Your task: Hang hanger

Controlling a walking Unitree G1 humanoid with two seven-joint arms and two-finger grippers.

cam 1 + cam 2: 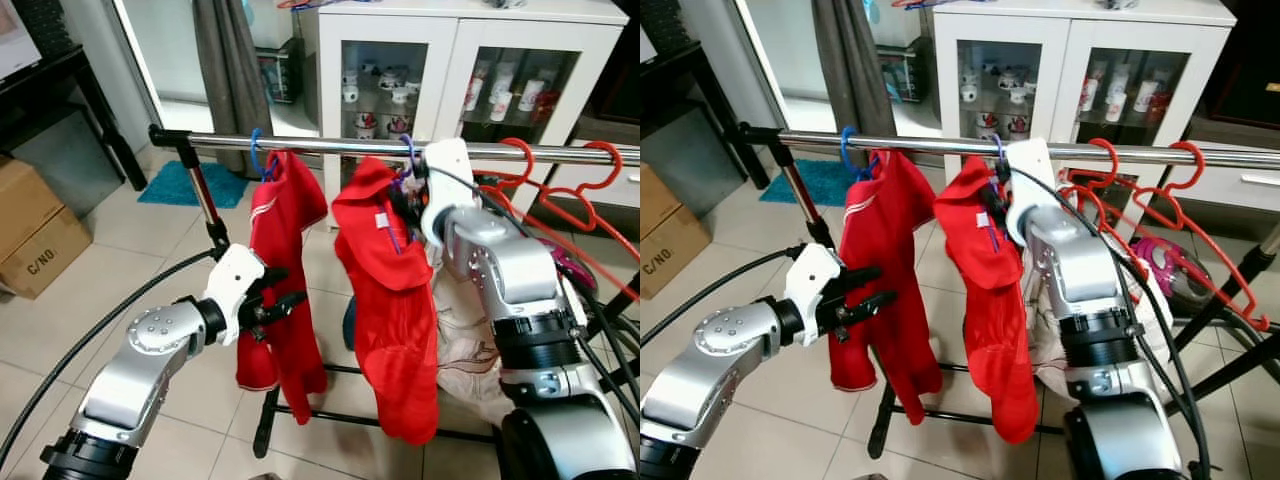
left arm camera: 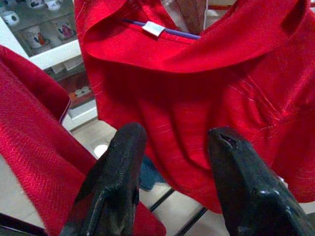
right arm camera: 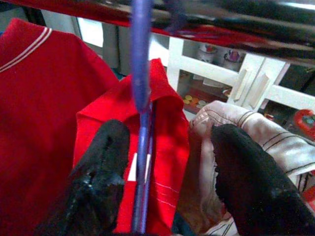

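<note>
Left eye view: the rail runs across the top. A purple hanger with a red shirt hooks over the rail near its middle. The right pincer is up just under the rail, right by that hook. Another red shirt hangs on a blue hanger nearer the rail's left end. The left pincer is low, well under the rail, touching or just beside that shirt; its fingers are apart and hold nothing.

Left wrist view: the two black fingers are spread wide, with red cloth past them.

Right wrist view: the purple hanger's neck runs between the right pincer's fingers, which are apart and not squeezing it. The hook looks to be on the rail above.

I think the hanging step is nearly done. Next the right pincer needs to pull back slowly without snagging the hanger.

The right pincer's tips are hidden behind cloth in the eye views. Whether the hook sits fully over the rail is hard to tell
</note>
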